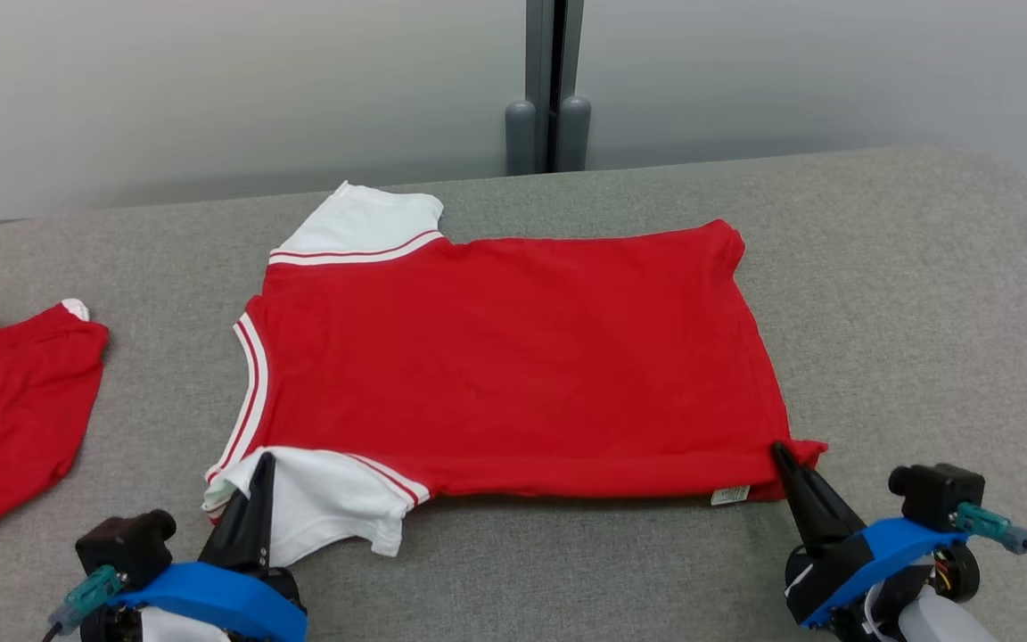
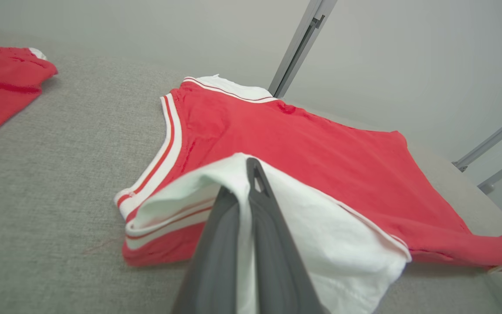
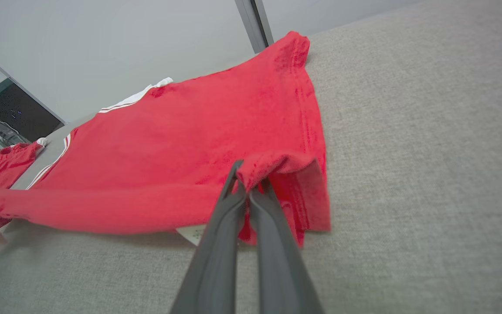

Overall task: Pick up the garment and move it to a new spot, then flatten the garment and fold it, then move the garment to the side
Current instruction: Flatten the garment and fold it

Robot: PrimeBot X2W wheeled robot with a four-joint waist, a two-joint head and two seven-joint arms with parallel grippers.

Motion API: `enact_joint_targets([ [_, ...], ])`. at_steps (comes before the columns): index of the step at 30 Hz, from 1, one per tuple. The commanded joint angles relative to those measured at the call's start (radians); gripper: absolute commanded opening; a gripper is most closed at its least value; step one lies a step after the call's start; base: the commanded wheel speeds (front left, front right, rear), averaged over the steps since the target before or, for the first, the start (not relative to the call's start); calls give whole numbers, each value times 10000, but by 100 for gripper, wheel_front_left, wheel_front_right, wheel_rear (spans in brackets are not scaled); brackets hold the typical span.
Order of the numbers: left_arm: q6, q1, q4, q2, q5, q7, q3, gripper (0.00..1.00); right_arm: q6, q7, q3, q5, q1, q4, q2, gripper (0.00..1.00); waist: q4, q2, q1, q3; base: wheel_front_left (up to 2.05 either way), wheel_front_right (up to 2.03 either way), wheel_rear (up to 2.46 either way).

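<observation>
On the grey cushion (image 1: 906, 312): shirt (image 1: 513, 357), spread flat. Left gripper (image 1: 262, 459) clamped shut on its white sleeve (image 1: 326, 508); right gripper (image 1: 779, 448) clamped shut on the hem corner (image 1: 803, 450). Another red garment (image 1: 5, 392) at far left.

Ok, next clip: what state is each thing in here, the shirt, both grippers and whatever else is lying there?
red shirt: spread out unfolded on the grey surface, near edge slightly raised at both ends
left gripper: shut on the shirt's near white sleeve
right gripper: shut on the shirt's near hem corner
second red garment: lying loose at the left, untouched, partly cut off by the frame
</observation>
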Motion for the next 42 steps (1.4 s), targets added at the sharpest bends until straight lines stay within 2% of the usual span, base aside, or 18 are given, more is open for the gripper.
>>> enact_joint_targets([
  [1, -43, -300, 92, 87, 69, 36, -32, 0, 1, 61, 38, 6, -251, 96, -5, 0, 5, -1, 0, 87, 0, 0, 0],
  [14, -113, -2896, 2078, 472, -20, 208, -587, 0, 1, 55, 787, -113, -2707, 1855, 388, 0, -188, -1, 0, 1045, 0, 0, 0],
  [15, -105, -3052, 2210, 467, -49, 162, -649, 0, 1, 10, 828, -99, -2829, 1985, 401, 17, -192, -1, 0, 1087, 0, 0, 0],
  [16, -85, -3178, 2349, 436, -124, 137, -695, 0, 1, -43, 881, -77, -2926, 2096, 420, 58, -194, -1, 0, 1107, 0, 0, 0],
  [17, -85, -3297, 2475, 427, -172, 113, -747, 37, 1, -89, 904, -49, -3001, 2223, 420, 100, -187, -1, 0, 1141, 0, 0, 0],
  [18, -84, -3401, 2609, 439, -215, 18, -772, 100, 1, -141, 934, -24, -3071, 2304, 433, 100, -194, -1, 0, 1161, 0, 0, 0],
  [25, -87, -3703, 3223, 402, -383, -671, -923, 100, 1, -410, 1085, -114, -3103, 2645, 225, 100, -168, -1, 0, 1058, 0, 0, 0],
  [34, -89, -2605, 3356, 604, -414, -902, -530, 100, 1, -456, 704, -1054, -2119, 2128, -358, 100, -91, -1, 0, 561, 0, 0, 0],
  [42, -24, -1786, 3645, 537, 102, -904, -462, 100, 1, -456, 657, -1339, -1710, 2399, -85, 100, -71, -1, 0, 484, 0, 0, 0],
])
